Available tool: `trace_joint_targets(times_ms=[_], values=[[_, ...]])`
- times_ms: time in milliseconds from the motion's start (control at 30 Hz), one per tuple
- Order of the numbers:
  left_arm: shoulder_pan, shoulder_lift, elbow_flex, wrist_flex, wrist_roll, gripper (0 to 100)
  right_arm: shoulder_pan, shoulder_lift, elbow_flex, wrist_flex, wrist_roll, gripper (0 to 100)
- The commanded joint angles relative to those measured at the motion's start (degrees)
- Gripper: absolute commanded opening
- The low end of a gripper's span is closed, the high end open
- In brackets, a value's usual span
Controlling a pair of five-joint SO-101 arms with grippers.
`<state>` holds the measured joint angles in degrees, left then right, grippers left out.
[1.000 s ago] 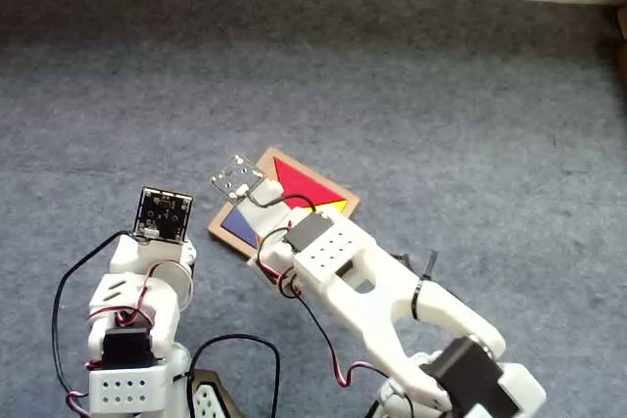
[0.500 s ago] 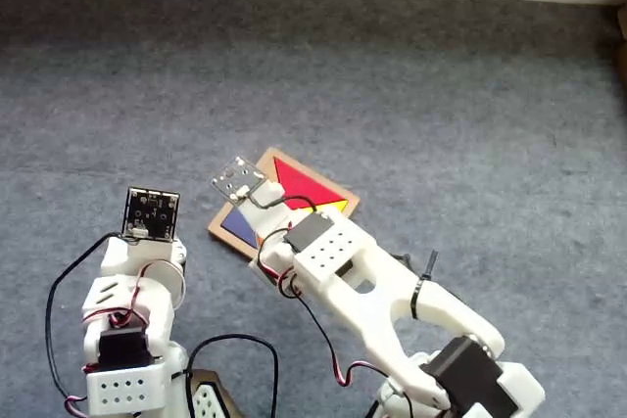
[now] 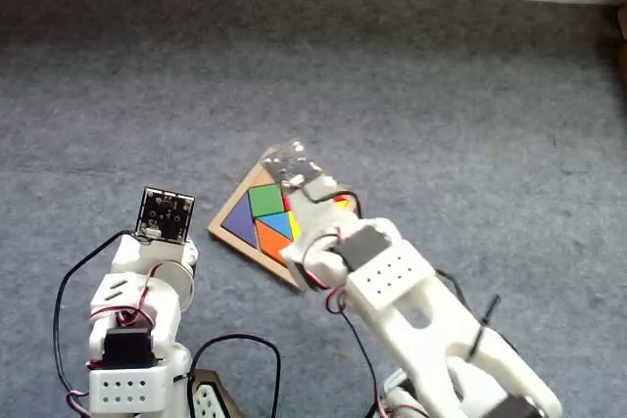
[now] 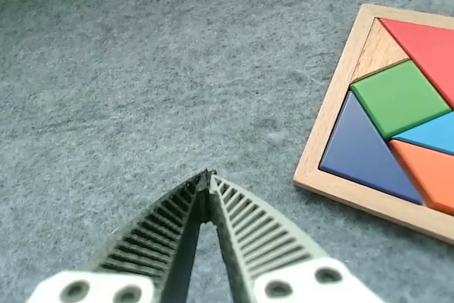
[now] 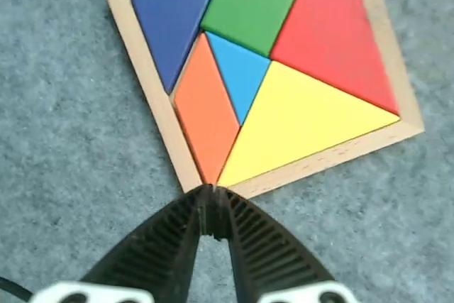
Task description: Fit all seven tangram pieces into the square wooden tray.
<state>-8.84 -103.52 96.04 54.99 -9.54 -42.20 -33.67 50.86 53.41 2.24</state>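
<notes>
The square wooden tray [image 5: 162, 97] lies corner-on on the grey-felted bench [image 3: 441, 95], in the near middle of the scene, between the two arms. Six coloured pieces sit flush in it:
- the large red triangle [image 5: 333, 40]
- the large yellow triangle [image 5: 305, 118]
- the dark blue triangle [image 5: 170, 19]
- the green square [image 5: 248, 5]
- the small light blue triangle [image 5: 241, 79]
- the orange parallelogram [image 5: 206, 115]

One small triangular corner [image 4: 379, 47], at the tray's far corner beside the green square and the red triangle, is plain wood. I cannot tell whether that is an empty slot or an unpainted seventh piece. My judgement is that the task is either finished or one piece short, depending on that corner.

The right gripper [image 5: 211, 193] has its jaws closed on nothing. Its tips are over the felt just beside the tray's near corner, where the orange and yellow pieces meet the rim. The left gripper [image 4: 208, 175] also has its jaws closed and empty, over bare felt to the left of the tray and apart from it.

The right wrist view lays out the yellow triangle whole and most of the red one, while in the high view they lie mostly under the right arm [image 3: 392, 281]. The left wrist view gives the closest look at the wood corner. The high view adds how the arms stand: the left arm [image 3: 137, 291] is at the near left, and the right arm reaches over the tray's near right side.
</notes>
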Motion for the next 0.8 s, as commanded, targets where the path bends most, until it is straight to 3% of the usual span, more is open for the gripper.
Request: trace_joint_targets(times_ms=[0,400,767], values=[[1.10,-0.31,1.10,0.09,-0.18,1,3.47,-12.44,3.38,0.31,-0.62,0.9],[1.10,-0.31,1.10,0.09,-0.18,1,16.57,-48.84,24.31,0.31,-0.09,1.1],[1.10,-0.31,1.10,0.09,-0.18,1,21.05,-71.52,39.60,0.31,2.37,1.2]])
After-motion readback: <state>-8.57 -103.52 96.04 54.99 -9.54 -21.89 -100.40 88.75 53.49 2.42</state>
